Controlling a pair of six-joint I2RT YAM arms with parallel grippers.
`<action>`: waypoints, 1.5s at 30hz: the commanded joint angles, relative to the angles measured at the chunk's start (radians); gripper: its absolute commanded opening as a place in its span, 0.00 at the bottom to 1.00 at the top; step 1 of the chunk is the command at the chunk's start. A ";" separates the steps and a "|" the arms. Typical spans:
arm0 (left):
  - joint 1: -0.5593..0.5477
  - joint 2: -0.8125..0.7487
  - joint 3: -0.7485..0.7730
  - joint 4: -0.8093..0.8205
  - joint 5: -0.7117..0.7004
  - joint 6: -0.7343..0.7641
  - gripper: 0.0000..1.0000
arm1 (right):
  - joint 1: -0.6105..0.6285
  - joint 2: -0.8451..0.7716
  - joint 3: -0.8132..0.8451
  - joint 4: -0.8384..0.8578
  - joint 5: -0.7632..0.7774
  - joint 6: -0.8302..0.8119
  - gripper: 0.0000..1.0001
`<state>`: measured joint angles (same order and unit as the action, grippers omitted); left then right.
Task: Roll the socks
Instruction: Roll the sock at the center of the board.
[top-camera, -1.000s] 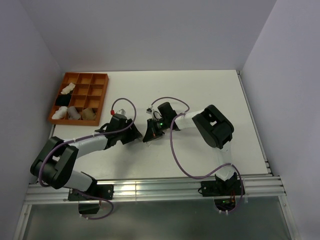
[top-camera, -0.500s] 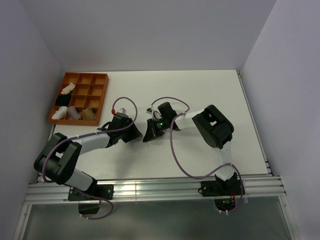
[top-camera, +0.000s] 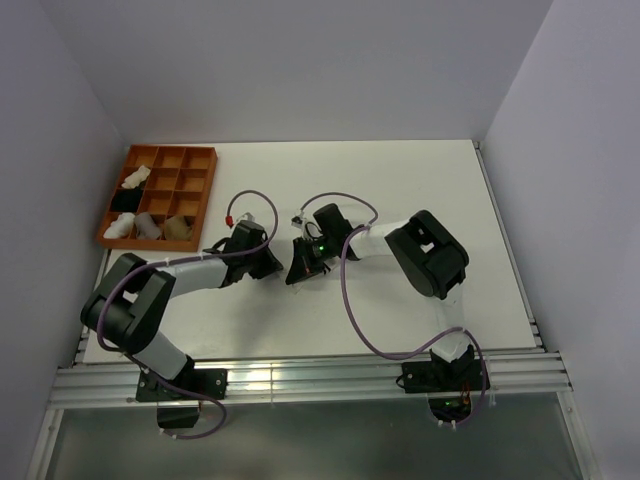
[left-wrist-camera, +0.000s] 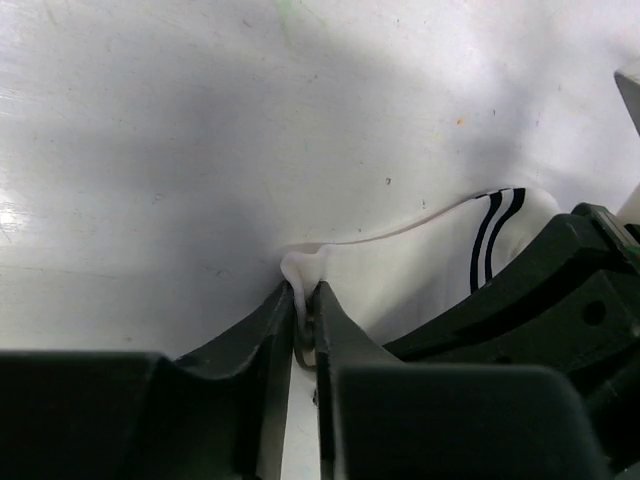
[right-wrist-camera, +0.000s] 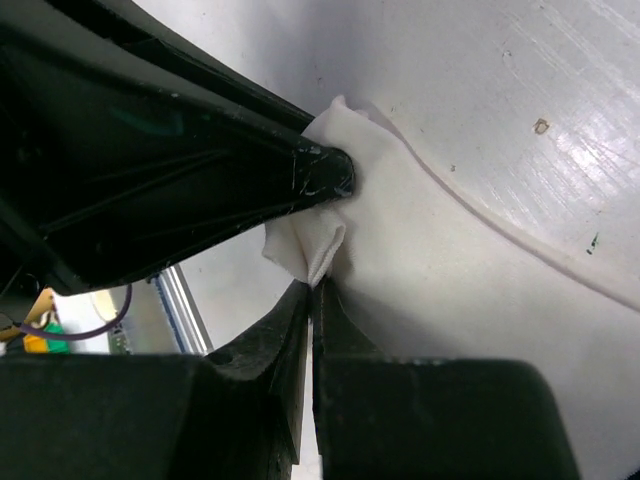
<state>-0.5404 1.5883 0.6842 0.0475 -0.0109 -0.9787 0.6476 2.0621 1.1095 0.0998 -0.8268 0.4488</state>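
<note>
Sock (left-wrist-camera: 405, 272), white with two dark stripes, lies mostly flat.

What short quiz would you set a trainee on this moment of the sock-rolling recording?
1. True or false: the right gripper stands open, clear of the white striped sock.
2. The orange tray sits at the table's: A) far left corner, B) far right corner, C) near edge.
3. How many dark stripes show on the sock in the left wrist view?
Key: 1 false, it is shut on the sock's edge; 2 A; 3 two.
</note>
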 joint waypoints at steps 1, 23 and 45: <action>-0.006 0.067 -0.038 -0.201 -0.073 0.020 0.17 | 0.018 -0.042 0.004 -0.066 0.090 -0.058 0.03; -0.001 -0.289 -0.250 -0.016 -0.026 0.052 0.53 | 0.020 -0.025 -0.005 -0.019 0.011 -0.045 0.00; 0.022 -0.438 -0.348 0.132 0.104 0.202 0.57 | 0.012 -0.017 0.012 -0.054 -0.028 -0.078 0.00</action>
<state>-0.5205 1.1225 0.3271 0.1143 0.0383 -0.8268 0.6640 2.0342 1.1057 0.0490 -0.8326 0.3916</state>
